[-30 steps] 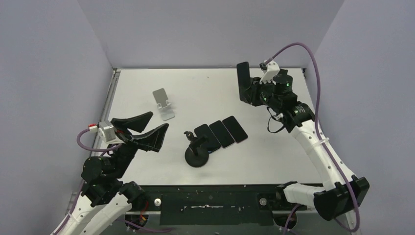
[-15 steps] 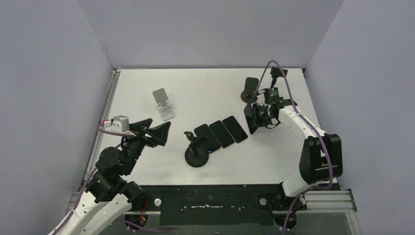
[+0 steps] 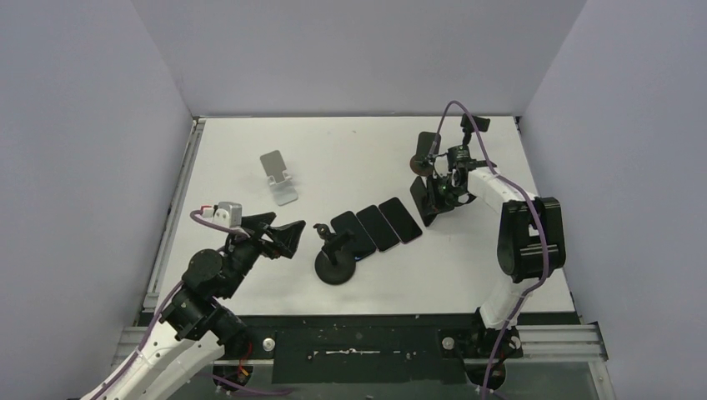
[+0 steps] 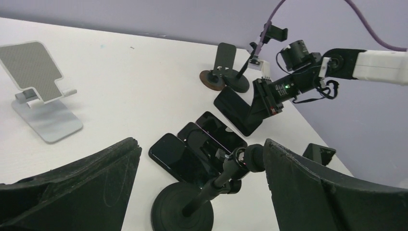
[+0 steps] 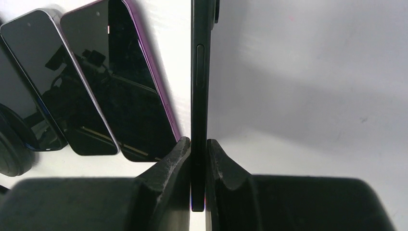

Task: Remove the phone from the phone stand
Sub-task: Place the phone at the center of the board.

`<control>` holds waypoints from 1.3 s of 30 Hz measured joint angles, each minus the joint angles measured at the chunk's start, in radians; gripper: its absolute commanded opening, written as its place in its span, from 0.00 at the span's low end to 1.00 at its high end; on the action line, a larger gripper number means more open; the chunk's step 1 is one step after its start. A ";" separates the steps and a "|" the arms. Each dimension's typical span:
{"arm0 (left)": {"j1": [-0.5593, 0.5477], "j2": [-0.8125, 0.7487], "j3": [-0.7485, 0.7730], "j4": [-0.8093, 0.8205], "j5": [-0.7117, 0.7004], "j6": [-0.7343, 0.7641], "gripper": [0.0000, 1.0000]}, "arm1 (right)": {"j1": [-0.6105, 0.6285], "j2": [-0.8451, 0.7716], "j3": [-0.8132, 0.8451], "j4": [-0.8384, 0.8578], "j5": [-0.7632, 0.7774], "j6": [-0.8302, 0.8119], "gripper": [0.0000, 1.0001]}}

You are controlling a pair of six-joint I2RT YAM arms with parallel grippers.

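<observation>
My right gripper [image 3: 439, 192] is shut on a black phone [image 3: 422, 201] and holds it on edge, low over the table, just right of a row of three dark phones [image 3: 377, 227]. In the right wrist view the phone [image 5: 198, 86] is pinched between both fingertips of the right gripper [image 5: 198, 147]. The black phone stand [image 3: 427, 152] with a round brown base stands empty behind it, also seen in the left wrist view [image 4: 225, 67]. My left gripper [image 3: 282, 237] is open and empty, left of a black round-base stand [image 3: 335, 258].
A silver folding stand [image 3: 279, 177] sits at the back left, also in the left wrist view [image 4: 38, 94]. The black round-base stand [image 4: 192, 204] with its ball arm stands on the table to the right of my left gripper. Grey walls enclose the table.
My right arm has brought the phone down from above the black stand to the table beside the phone row. My left gripper has moved right toward the round-base stand.
</observation>
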 measured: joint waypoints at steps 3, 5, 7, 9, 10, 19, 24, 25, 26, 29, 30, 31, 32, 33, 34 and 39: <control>0.000 -0.054 -0.034 0.045 0.027 0.020 0.97 | -0.010 0.026 0.016 0.016 -0.019 -0.020 0.00; 0.000 -0.076 -0.045 0.068 0.040 0.030 0.97 | -0.020 0.043 0.020 0.032 -0.034 -0.027 0.06; 0.000 -0.082 -0.045 0.079 0.046 0.034 0.97 | -0.029 0.053 0.026 0.040 -0.050 -0.026 0.17; 0.000 -0.082 -0.045 0.085 0.046 0.035 0.97 | -0.038 0.058 0.027 0.048 -0.058 -0.023 0.26; 0.000 -0.079 -0.045 0.085 0.045 0.035 0.97 | -0.040 0.061 0.027 0.051 -0.054 -0.022 0.30; 0.002 -0.009 -0.042 0.061 0.021 0.022 0.97 | -0.078 0.084 -0.008 0.092 -0.006 0.027 0.50; 0.003 -0.005 -0.042 0.056 0.018 0.014 0.97 | -0.084 0.077 -0.017 0.103 0.029 0.037 0.56; 0.003 -0.005 -0.042 0.056 0.017 0.012 0.97 | -0.084 0.073 -0.022 0.107 0.038 0.039 0.58; 0.003 -0.005 -0.042 0.056 0.016 0.011 0.97 | -0.084 0.067 -0.028 0.112 0.051 0.040 0.60; 0.003 -0.005 -0.042 0.055 0.007 0.010 0.97 | -0.086 0.046 -0.051 0.129 0.098 0.050 0.65; 0.003 -0.005 -0.042 0.055 0.003 0.008 0.97 | -0.087 0.039 -0.060 0.134 0.113 0.055 0.65; 0.003 -0.005 -0.042 0.054 -0.006 0.004 0.97 | -0.089 0.028 -0.073 0.137 0.133 0.060 0.66; 0.003 -0.005 -0.042 0.053 -0.015 0.000 0.97 | -0.093 0.016 -0.086 0.137 0.153 0.066 0.66; 0.003 -0.005 -0.042 0.053 -0.026 -0.007 0.97 | -0.098 0.004 -0.099 0.137 0.176 0.075 0.66; 0.003 -0.005 -0.042 0.048 -0.040 -0.018 0.97 | -0.104 -0.008 -0.112 0.136 0.196 0.087 0.66; 0.003 0.035 0.005 -0.042 -0.140 -0.086 0.97 | -0.112 -0.157 -0.173 0.137 0.327 0.186 0.67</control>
